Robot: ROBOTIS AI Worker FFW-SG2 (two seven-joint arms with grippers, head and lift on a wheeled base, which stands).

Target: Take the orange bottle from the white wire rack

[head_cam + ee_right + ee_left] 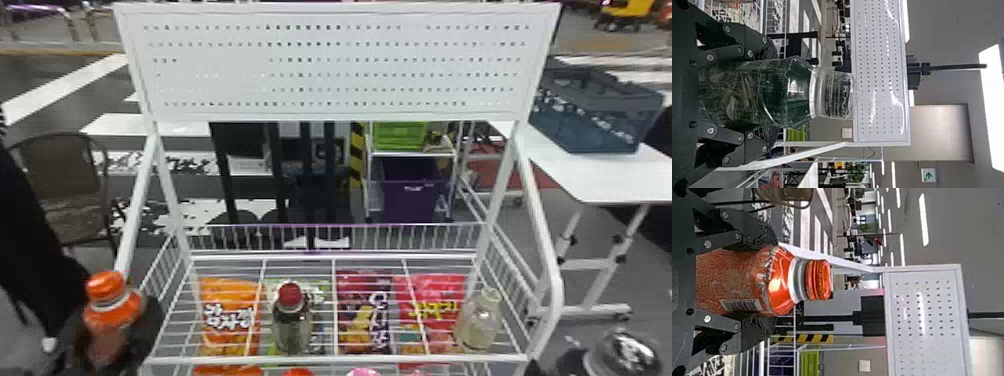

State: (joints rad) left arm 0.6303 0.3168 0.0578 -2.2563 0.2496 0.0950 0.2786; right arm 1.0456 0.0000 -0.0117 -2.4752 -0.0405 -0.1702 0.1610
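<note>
The orange bottle [111, 305] is upright left of the white wire rack [340, 359] in the head view, outside its side rail. My left gripper [117, 334] is shut on it, below the cap. In the left wrist view, the left gripper [768, 282] has a finger on each side of the orange bottle [730, 278], whose cap and shoulder stick out past them. At the head view's lower right corner, my right gripper [572, 361] holds a clear bottle [625, 352]. The right wrist view has the right gripper [772, 94] shut on that clear bottle [793, 92].
On the rack stand a red-capped dark bottle [291, 320] and a pale bottle [480, 320], among several snack bags [367, 320]. A white pegboard [330, 65] rises at the back. A white table [610, 172] with a dark blue crate [590, 115] is to the right.
</note>
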